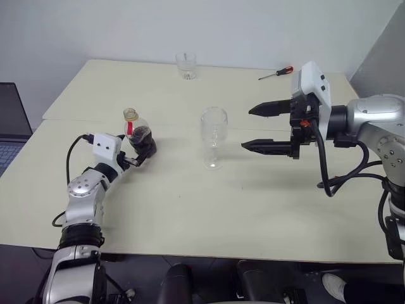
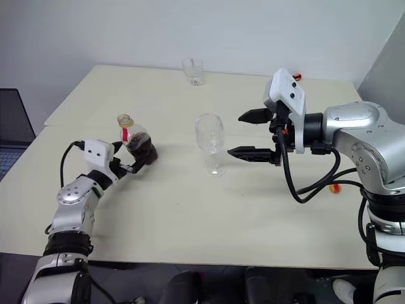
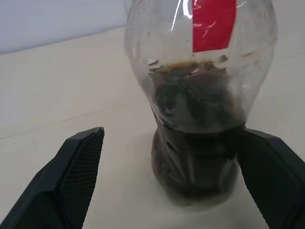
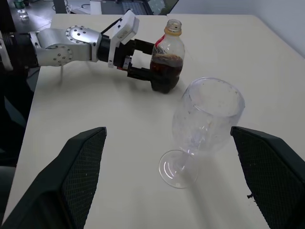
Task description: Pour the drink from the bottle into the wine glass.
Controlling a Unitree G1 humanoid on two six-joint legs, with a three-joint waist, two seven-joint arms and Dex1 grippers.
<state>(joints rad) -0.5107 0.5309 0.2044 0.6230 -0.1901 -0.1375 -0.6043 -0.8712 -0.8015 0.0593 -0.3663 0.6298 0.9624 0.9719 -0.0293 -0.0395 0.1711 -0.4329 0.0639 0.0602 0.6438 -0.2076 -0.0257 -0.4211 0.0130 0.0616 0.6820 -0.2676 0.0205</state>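
Head eyes down over table (image 1: pixel 190 209), wrist views close, sharing bottle (image 3: pixel 200 105).

Bare table (image 1: pixel 190 209) lies open in front of the wine glass (image 1: pixel 214 138) and between it and the bottle (image 1: pixel 140 136). The left gripper (image 1: pixel 143 154) (fingers spread) flanks the bottle's base. The right gripper (image 1: pixel 251 128) stands just beside the glass. A tumbler (image 1: pixel 186 66) and screwdriver (image 1: pixel 276 73) sit well apart at the far edge.

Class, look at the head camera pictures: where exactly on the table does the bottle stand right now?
The bottle stands upright on the robot's left side of the table, left of the wine glass, between the open fingers of the left gripper.
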